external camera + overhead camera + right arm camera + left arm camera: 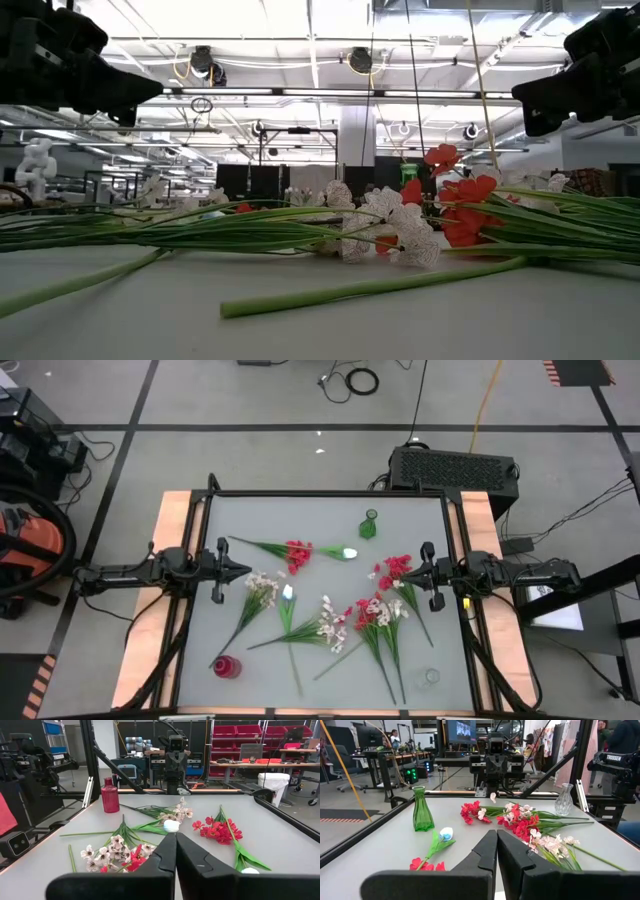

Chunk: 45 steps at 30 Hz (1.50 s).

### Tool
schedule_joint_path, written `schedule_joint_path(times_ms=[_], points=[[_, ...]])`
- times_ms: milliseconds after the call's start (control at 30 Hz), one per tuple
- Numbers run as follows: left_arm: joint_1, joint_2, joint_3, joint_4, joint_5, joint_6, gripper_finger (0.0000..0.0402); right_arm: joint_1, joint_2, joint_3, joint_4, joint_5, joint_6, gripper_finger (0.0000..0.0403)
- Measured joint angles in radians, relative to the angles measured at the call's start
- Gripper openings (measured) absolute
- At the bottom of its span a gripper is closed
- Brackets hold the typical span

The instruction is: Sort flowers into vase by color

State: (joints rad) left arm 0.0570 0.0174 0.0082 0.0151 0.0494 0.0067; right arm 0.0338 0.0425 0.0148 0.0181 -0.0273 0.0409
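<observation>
Artificial flowers lie scattered flat on the grey table: a red cluster (297, 552) beside a white bud (348, 553), pale pink-white sprays (262, 585) (330, 622), another white bud (288, 593), and more red clusters (395, 569) (368, 612). My left gripper (240, 572) (496, 851) hovers shut near the table's left edge, short of the flowers. At the right edge my right gripper (412, 573) (175, 852) hovers shut by the red cluster. A green vase (368, 526) (422, 810), a red vase (226, 667) (110, 795) and a clear vase (430, 678) (563, 800) stand upright.
The green vase stands near the far edge, the red vase near the near-left corner, and the clear vase near the near-right corner. Long green stems (370, 288) fan toward the near edge. A raised frame (330, 493) borders the table. Bare table shows at the far-left corner (240, 515).
</observation>
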Motion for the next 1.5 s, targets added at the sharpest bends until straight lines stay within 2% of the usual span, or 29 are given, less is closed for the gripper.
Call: schedule_joint_path(times_ms=[667, 867, 1033, 1233, 1500], points=[[0.0, 0.0, 0.0, 0.0, 0.0, 0.0, 0.002, 0.0, 0.0, 0.002, 0.016, -0.001, 0.035, 0.0], [0.0, 0.0, 0.0, 0.0, 0.0, 0.0, 0.002, 0.03, 0.032, 0.098, 0.012, -0.002, 0.109, 0.0], [0.0, 0.0, 0.0, 0.0, 0.0, 0.0, 0.002, 0.067, 0.158, 0.342, -0.065, 0.082, 0.075, 0.0], [0.0, 0.0, 0.0, 0.0, 0.0, 0.0, 0.002, 0.087, 0.445, 0.755, -0.239, 0.183, 0.057, 0.0], [0.0, 0.0, 0.0, 0.001, 0.0, 0.0, 0.002, 0.087, 0.808, 1.307, -0.441, 0.208, 0.084, 0.0]])
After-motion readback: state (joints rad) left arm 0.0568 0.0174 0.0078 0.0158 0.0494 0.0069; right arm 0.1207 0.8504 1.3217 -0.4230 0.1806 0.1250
